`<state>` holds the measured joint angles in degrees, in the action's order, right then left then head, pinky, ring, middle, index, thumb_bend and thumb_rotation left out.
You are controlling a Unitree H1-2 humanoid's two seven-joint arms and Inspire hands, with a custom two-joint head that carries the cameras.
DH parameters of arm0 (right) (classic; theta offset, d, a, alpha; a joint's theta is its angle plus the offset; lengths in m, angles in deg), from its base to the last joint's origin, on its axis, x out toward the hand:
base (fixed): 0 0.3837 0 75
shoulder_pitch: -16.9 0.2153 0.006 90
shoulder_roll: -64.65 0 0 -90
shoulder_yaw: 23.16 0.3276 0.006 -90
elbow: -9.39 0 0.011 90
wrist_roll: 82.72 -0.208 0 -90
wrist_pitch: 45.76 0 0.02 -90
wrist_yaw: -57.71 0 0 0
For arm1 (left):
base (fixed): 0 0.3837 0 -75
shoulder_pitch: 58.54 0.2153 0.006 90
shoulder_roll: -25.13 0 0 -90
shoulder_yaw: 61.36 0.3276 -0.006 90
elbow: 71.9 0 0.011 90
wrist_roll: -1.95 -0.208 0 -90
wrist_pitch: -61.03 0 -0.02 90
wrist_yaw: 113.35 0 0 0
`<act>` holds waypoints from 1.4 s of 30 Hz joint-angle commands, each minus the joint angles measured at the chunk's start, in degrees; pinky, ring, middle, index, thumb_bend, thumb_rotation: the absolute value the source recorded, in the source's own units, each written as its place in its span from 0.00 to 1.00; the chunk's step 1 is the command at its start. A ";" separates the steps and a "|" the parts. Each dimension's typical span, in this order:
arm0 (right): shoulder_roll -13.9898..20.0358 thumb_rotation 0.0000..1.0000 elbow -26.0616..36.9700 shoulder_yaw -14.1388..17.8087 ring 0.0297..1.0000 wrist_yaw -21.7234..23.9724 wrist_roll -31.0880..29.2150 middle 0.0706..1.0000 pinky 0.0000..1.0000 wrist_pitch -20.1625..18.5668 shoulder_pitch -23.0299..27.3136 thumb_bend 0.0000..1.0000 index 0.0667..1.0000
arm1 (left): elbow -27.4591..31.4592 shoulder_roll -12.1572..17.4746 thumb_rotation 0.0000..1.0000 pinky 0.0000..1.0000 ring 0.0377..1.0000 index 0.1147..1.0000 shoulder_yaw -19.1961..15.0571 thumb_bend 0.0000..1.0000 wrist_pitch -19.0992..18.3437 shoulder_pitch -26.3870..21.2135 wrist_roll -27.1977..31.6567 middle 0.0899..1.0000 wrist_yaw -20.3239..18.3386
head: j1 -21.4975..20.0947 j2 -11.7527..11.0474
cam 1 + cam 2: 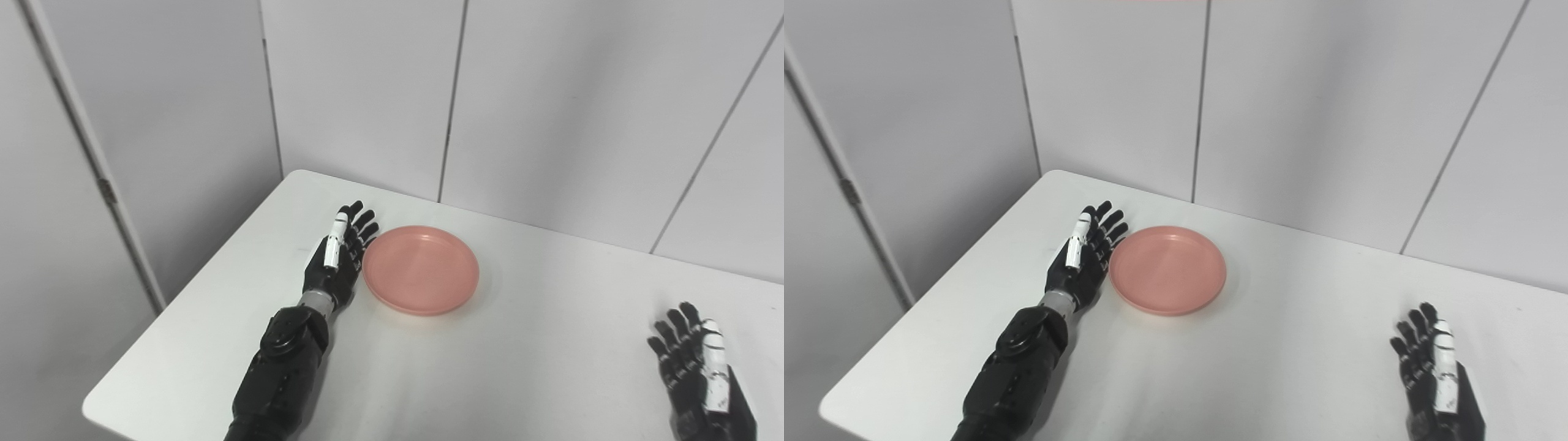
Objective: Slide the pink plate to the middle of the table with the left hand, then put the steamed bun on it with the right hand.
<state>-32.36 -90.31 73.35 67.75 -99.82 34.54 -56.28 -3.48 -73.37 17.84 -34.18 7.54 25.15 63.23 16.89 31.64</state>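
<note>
Right robot hand (pixel 698 367) low at near right edge, released, fingers spread, well apart from pink plate (pixel 421 268). Left robot hand (pixel 338 260) released, flat beside plate's left rim (touching, apparently). Plate round, shallow, left-of-centre on white surface (pixel 551 318).

Both robot hands (pixel 339 257) (pixel 698 367) flat; fingers apart

White table (pixel 520 367) w/ pink plate (pixel 421 269) lying flat on it, left of centre; plate empty.
</note>
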 commanded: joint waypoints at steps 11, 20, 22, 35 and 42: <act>-2.55 1.00 -0.84 -1.30 1.00 -2.83 2.96 1.00 1.00 -2.69 -2.08 0.22 1.00 | 4.97 -2.43 1.00 0.97 0.96 0.95 5.18 0.41 -9.20 4.38 -1.16 0.96 -2.17 | -5.29 0.93; -3.37 1.00 -0.89 -2.25 1.00 -4.07 4.09 1.00 1.00 -2.02 -2.19 0.22 1.00 | 10.02 -3.53 1.00 1.00 0.98 0.98 7.70 0.40 -12.91 6.40 -0.66 0.99 -4.36 | -8.93 1.54; -3.58 1.00 -0.63 -2.42 1.00 -4.39 4.29 1.00 1.00 -2.22 -2.29 0.23 1.00 | 10.12 -3.77 1.00 1.00 0.99 0.99 8.45 0.39 -13.38 6.67 -0.87 0.99 -5.03 | -9.50 1.70; -4.33 1.00 -1.16 -3.22 1.00 -5.14 5.59 1.00 1.00 -1.47 -2.17 0.26 1.00 | 7.40 -5.13 1.00 0.99 0.96 0.96 11.90 0.40 -12.97 8.26 -1.39 0.97 -9.10 | -12.70 2.35; -5.07 1.00 -0.86 -3.33 1.00 -5.79 5.30 0.99 1.00 -1.74 -2.26 0.24 0.99 | 6.53 -4.79 1.00 0.96 0.95 0.95 11.85 0.43 -13.07 8.82 -0.75 0.95 -11.06 | -14.75 2.85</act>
<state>-36.24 -89.55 71.31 61.33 -94.81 36.02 -56.57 6.25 -78.61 29.36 -43.98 13.22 25.23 52.18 2.11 34.54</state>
